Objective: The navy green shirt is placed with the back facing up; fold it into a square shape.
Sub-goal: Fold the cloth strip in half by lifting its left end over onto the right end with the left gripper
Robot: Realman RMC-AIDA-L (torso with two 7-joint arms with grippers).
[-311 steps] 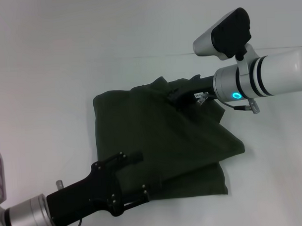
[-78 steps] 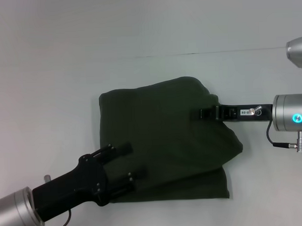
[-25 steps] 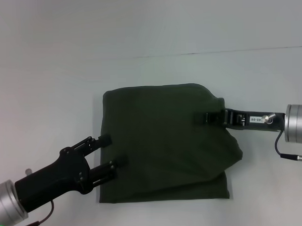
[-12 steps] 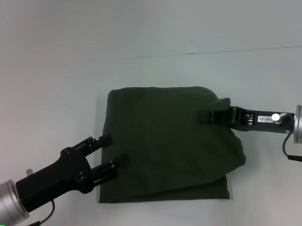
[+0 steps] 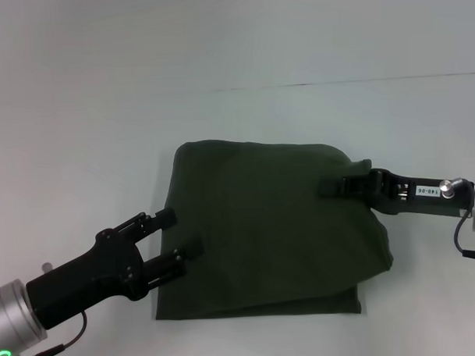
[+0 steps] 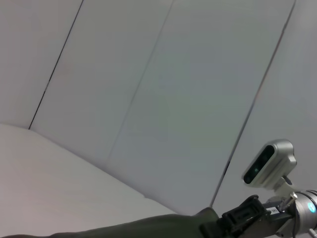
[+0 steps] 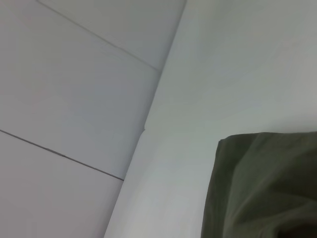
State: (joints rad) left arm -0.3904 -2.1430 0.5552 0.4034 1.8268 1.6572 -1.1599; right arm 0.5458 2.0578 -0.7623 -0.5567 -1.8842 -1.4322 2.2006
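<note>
Head view, shirt: the navy green shirt [image 5: 270,224] is seen lying folded on the white surface [image 5: 80,137], roughly at the centre, with a looser upper layer sagging toward its right near corner.
Head view, left gripper [image 5: 174,236]: it is held at the shirt's left edge, toward the near side; its fingers [image 5: 187,249] are spread apart, one at the hem and one just over the cloth, nothing clamped.
Head view, right gripper [image 5: 331,187]: it is reached in from the right over the upper layer; its fingers are pinched on cloth.
Head view, key relation: the shirt lies rightward of the left fingers and leftward of the right ones; the loose right flap is judged nearer the right arm.
Left wrist view: only a strip of the shirt is caught, with the right gripper beyond it; own fingers are not shown.
Right wrist view: a far corner of the shirt is seen resting on the surface.
</note>
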